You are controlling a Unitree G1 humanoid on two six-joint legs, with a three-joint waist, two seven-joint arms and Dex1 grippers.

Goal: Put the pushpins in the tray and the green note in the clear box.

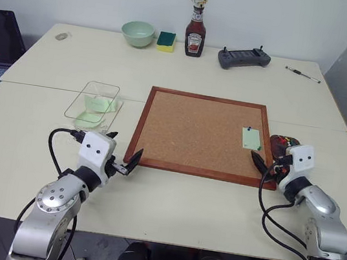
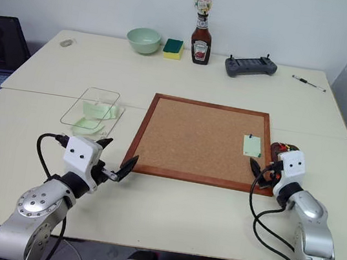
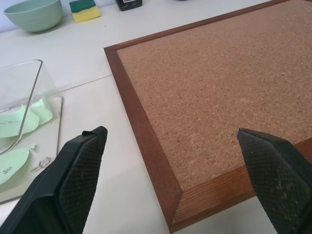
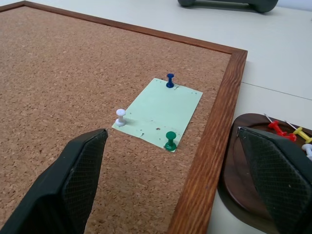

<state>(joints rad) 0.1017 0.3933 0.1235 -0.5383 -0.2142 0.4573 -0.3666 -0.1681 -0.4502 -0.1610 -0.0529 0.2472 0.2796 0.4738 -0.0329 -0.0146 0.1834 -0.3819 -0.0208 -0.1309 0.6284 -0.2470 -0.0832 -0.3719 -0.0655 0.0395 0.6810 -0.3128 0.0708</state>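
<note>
right gripper (image 4: 170, 190) jaws wide apart, empty, hovering just short of note (image 4: 158, 113); left gripper (image 3: 170, 187) likewise apart, at corkboard (image 1: 199, 130) near corner

note flat on cork, held by blue pin (image 4: 169, 80), white pin (image 4: 120, 117), green pin (image 4: 170, 141)

pins tiny, hard, likely slippery: pinch heads; note thin, floppy, tears easily: take free edge

tray (image 4: 239, 180) just beside frame, pins inside; box (image 1: 94, 103) beyond left gripper
</note>
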